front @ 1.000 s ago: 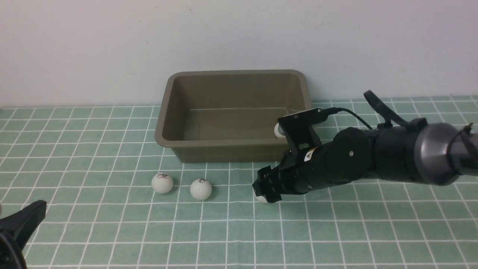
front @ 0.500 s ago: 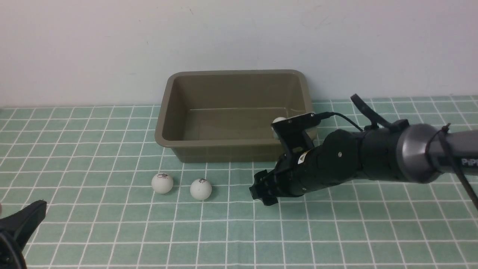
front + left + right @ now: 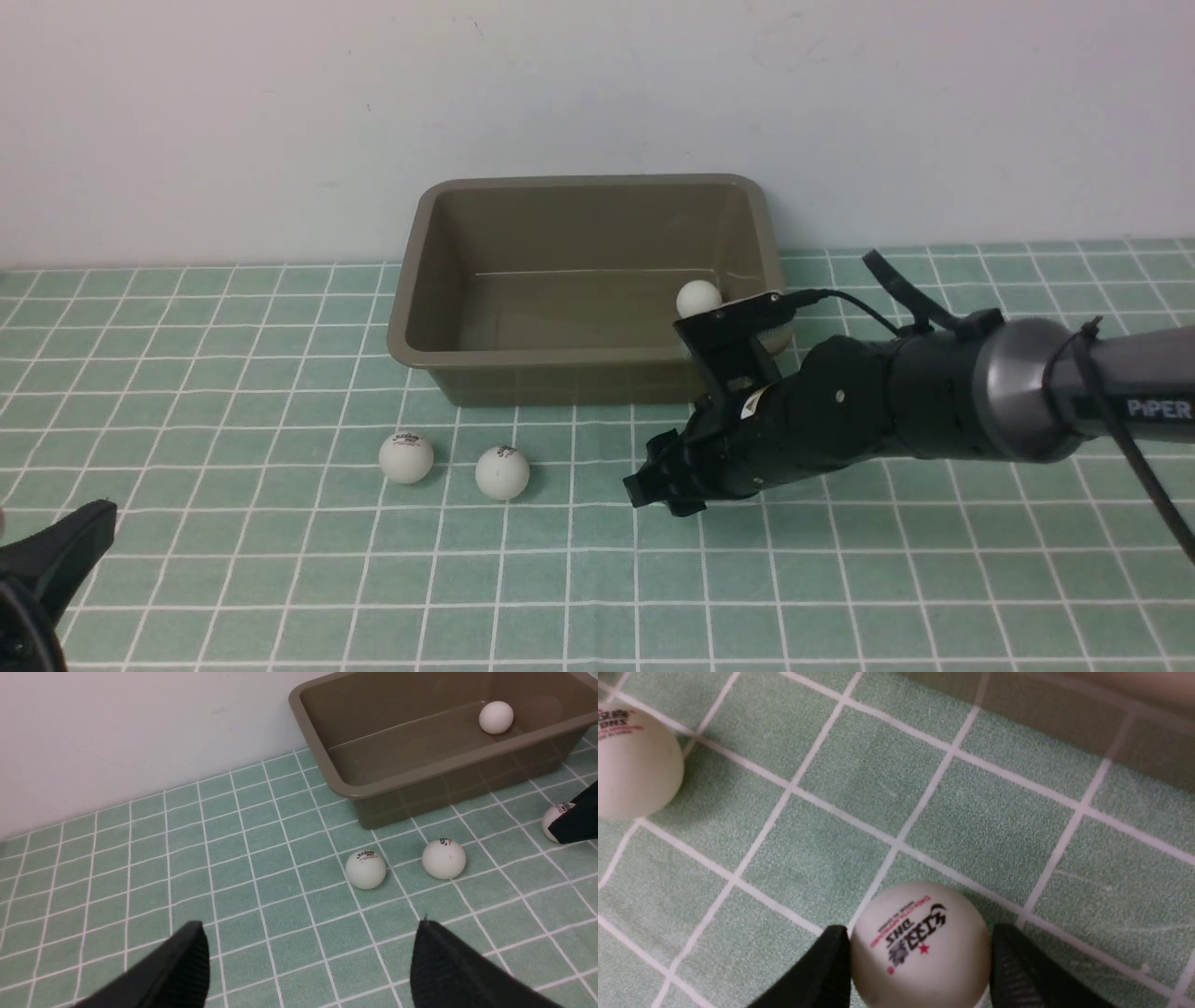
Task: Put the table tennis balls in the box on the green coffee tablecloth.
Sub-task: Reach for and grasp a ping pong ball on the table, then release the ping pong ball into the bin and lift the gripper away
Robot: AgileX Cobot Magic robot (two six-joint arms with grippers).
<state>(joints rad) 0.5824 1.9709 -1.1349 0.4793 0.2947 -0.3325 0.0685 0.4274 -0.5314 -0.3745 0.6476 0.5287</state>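
The olive-brown box (image 3: pixel 415 280) stands at the back of the green coffee tablecloth (image 3: pixel 840 579) with one table tennis ball (image 3: pixel 699 299) inside near its right wall. Two balls lie in front of it, one further left (image 3: pixel 405 457) and one beside it (image 3: pixel 502 471). My right gripper (image 3: pixel 658 490) is low on the cloth, right of them. In the right wrist view its fingers (image 3: pixel 822 970) press both sides of a fourth ball (image 3: pixel 920 947), which is hidden in the front view. My left gripper (image 3: pixel 308 970) is open and empty, near the front left.
A plain white wall (image 3: pixel 597 93) runs right behind the box. My right arm (image 3: pixel 934 401) reaches in low across the cloth from the right, in front of the box's right corner.
My right gripper has settled down over the fourth ball, which showed under it a second ago. The ball in the box is now uncovered. The left gripper has not moved.
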